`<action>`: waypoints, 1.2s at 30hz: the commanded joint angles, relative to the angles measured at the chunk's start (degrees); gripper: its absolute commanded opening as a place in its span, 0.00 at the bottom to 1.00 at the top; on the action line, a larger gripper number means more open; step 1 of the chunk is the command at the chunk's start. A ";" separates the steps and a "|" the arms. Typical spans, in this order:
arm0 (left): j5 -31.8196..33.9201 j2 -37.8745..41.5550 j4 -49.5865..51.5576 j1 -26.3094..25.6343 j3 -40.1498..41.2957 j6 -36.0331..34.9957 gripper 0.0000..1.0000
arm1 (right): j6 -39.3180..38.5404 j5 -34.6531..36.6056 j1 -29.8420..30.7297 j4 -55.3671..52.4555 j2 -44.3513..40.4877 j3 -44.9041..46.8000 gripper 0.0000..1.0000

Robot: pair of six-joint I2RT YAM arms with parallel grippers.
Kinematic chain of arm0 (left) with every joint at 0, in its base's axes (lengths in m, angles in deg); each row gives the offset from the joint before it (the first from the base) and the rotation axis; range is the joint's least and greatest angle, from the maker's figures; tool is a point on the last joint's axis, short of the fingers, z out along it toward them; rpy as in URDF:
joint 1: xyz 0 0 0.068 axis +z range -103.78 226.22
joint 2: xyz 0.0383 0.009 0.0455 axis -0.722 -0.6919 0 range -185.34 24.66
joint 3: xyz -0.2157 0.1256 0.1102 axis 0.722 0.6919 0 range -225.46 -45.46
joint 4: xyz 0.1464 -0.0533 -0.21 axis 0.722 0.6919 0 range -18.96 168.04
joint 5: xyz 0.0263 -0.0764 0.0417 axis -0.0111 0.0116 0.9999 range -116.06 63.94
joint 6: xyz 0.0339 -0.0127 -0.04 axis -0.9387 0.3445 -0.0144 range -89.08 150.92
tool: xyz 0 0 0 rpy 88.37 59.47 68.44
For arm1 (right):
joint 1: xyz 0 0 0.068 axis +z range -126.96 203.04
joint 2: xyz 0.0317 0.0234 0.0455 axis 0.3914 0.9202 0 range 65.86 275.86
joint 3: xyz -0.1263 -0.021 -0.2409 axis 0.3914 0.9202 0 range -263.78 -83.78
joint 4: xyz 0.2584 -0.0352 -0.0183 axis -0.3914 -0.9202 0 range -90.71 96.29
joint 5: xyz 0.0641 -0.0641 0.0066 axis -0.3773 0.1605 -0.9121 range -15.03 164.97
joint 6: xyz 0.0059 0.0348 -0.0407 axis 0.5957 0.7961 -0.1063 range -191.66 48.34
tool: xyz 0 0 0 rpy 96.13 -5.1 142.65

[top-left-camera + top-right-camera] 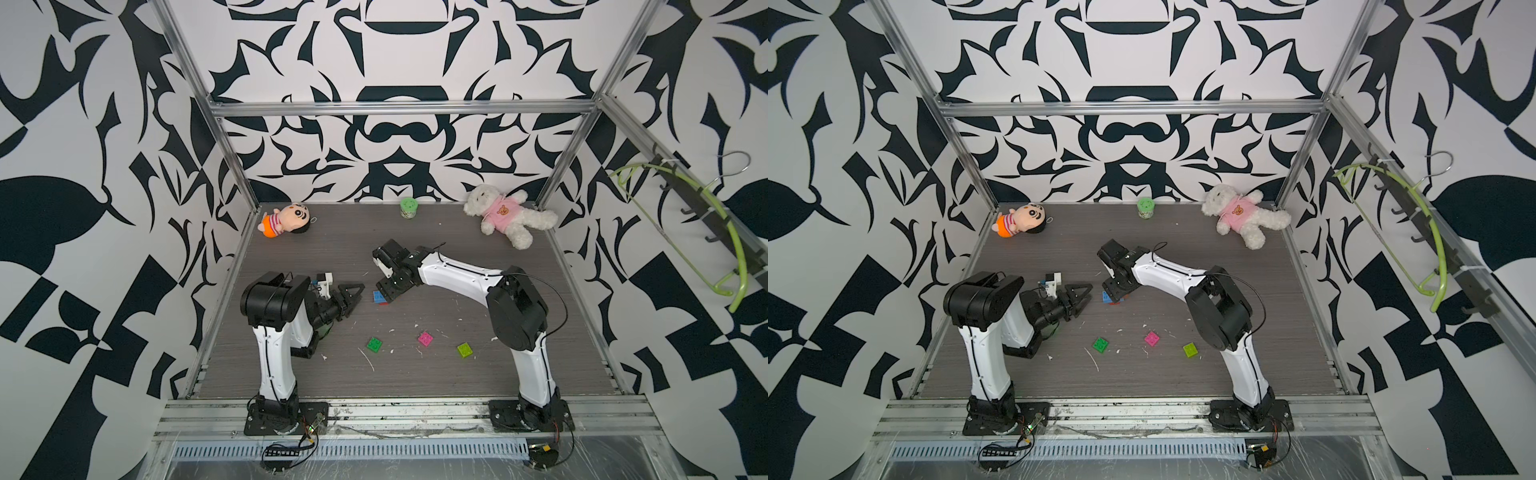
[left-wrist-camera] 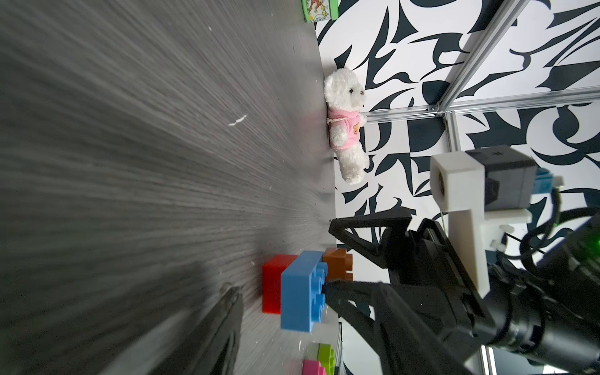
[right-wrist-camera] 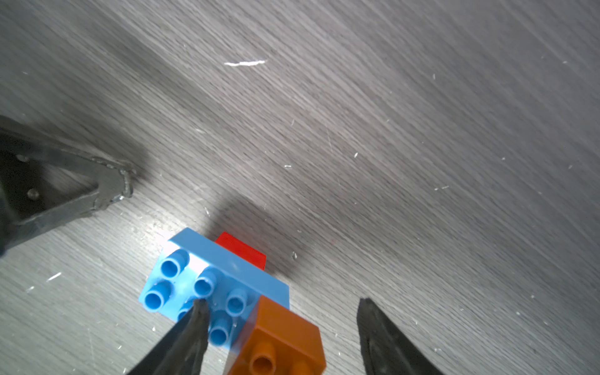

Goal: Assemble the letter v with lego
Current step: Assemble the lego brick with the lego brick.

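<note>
**A:** Mid-run entry. Where is the lego?

**B:** Three pieces are joined near the middle of the desk [image 1: 457,374], a little left of centre. The blue brick [image 3: 194,279] sits on the red brick [image 3: 242,248]. The orange-brown brick [image 3: 285,324] is pressed onto one end of the blue. Only a corner of the red shows from under the blue in the right wrist view. That stack is all there is of the letter v [image 1: 1108,296].

**A:** The other bricks?

**B:** Three loose squares lie in a row nearer the front edge, well apart from the stack and from each other. The dark green brick [image 1: 375,344] is leftmost, the pink brick [image 1: 426,338] is in the middle and the lime brick [image 1: 464,349] is rightmost.

**A:** Right end effector?

**B:** The right end effector [image 3: 282,302] reaches in from the right and hangs over the stack. Its jaws are apart and straddle the orange-brown brick, with a gap on each side, so it grips nothing. One fingertip [image 3: 199,311] is over the blue studs, but I cannot tell whether it touches them.

**A:** Left one?

**B:** The left end effector [image 1: 358,296] is low, just left of the stack and pointing right toward it. Its jaws are spread with nothing between them. Its finger is near the blue brick but apart from it.

**A:** Anything else on the desk?

**B:** Along the far edge there is a cartoon plush doll [image 1: 286,219] at the left, a green can [image 1: 408,207] in the middle and a white teddy bear [image 1: 509,216] in a pink top at the right. White flecks are scattered over the near half.
</note>
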 commanded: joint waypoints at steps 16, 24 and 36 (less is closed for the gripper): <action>0.82 -0.22 12.19 -1.18 1.57 -1.98 0.65 | 27.93 -29.59 -13.61 45.44 -25.43 34.61 0.86; 2.08 0.19 12.19 -2.79 1.64 -1.36 0.64 | 47.32 -31.47 -16.00 71.36 -27.26 52.00 0.86; 3.82 1.88 12.19 -4.66 2.06 -0.57 0.63 | 64.06 -29.97 -13.97 99.17 -13.59 57.97 0.91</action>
